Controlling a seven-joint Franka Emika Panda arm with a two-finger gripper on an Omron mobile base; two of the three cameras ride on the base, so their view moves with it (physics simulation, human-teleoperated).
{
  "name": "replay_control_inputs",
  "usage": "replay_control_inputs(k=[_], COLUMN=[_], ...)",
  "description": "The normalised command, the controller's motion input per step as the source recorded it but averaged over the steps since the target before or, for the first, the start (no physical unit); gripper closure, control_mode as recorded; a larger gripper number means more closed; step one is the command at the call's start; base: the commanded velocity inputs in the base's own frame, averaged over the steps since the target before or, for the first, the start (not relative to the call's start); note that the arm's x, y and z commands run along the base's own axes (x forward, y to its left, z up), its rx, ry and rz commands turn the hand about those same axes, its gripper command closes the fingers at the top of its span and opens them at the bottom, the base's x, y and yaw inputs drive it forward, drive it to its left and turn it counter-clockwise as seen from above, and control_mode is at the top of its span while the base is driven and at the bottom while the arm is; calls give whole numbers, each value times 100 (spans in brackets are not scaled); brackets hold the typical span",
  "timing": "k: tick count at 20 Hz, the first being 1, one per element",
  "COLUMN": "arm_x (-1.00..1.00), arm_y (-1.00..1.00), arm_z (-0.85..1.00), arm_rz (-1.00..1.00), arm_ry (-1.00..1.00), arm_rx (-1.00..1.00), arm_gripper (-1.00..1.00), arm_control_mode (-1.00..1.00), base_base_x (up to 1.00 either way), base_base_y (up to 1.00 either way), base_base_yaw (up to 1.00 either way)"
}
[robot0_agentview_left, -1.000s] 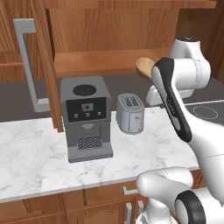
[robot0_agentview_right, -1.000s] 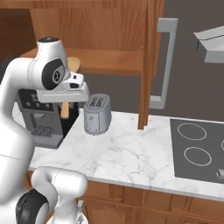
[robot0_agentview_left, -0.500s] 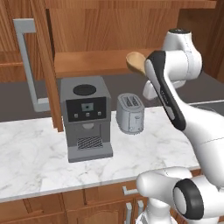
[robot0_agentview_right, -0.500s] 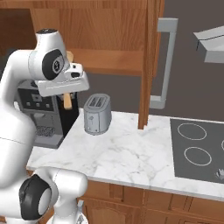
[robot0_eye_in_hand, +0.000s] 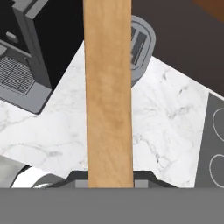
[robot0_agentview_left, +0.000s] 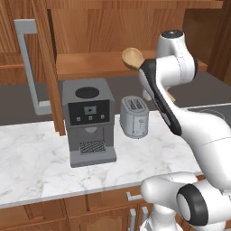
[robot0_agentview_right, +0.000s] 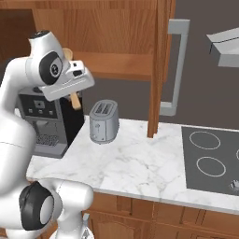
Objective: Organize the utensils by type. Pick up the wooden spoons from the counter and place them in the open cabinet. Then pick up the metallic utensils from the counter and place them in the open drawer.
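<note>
My gripper [robot0_eye_in_hand: 109, 177] is shut on the handle of a wooden spoon [robot0_eye_in_hand: 109, 87], which runs straight up the middle of the hand view. Seen from the left base, the spoon's pale bowl [robot0_agentview_left: 133, 57] is level with the front edge of the open cabinet's shelf [robot0_agentview_left: 94, 63], and my arm hides the gripper. From the right base, the gripper [robot0_agentview_right: 72, 91] hangs beside the coffee machine, with the spoon's bowl [robot0_agentview_right: 66, 53] above it and the handle below. The cabinet's door [robot0_agentview_right: 161, 70] stands open. The white marble counter [robot0_agentview_left: 36, 171] lies far beneath. The drawer and the metallic utensils are out of view.
A grey coffee machine [robot0_agentview_left: 88, 119] and a toaster [robot0_agentview_left: 134, 116] stand on the counter under the shelf. The open door's grey bar handle [robot0_agentview_left: 27, 67] sticks out at the left. A dark cooktop [robot0_agentview_right: 210, 158] lies at the right, with a range hood [robot0_agentview_right: 224, 46] above.
My arm has risen and carried the wooden spoon upward and toward the cabinet; its bowl now sits at shelf height. The grip is unchanged.
</note>
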Motion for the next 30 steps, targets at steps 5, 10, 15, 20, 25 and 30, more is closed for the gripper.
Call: replay_control_inputs(k=[5,10,15,20,25,30], arm_x=[59,59,58,66,58,59], arm_y=[0,0,0,3,2,3], arm_z=[13,46,22,0,1,0], arm_rz=[5,5,5,7,8,10], arm_ry=[-3,0,0,-8,-12,-14], arm_rx=[-9,-4,-7,-13,-15,-14], arm_gripper=[100,100,100,100,100,100], arm_control_mode=[-100,-100,-100,-100,-100,-100], base_base_x=[0,0,0,0,0,0], base_base_y=[0,0,0,0,0,0], base_base_yaw=[0,0,0,0,0,0])
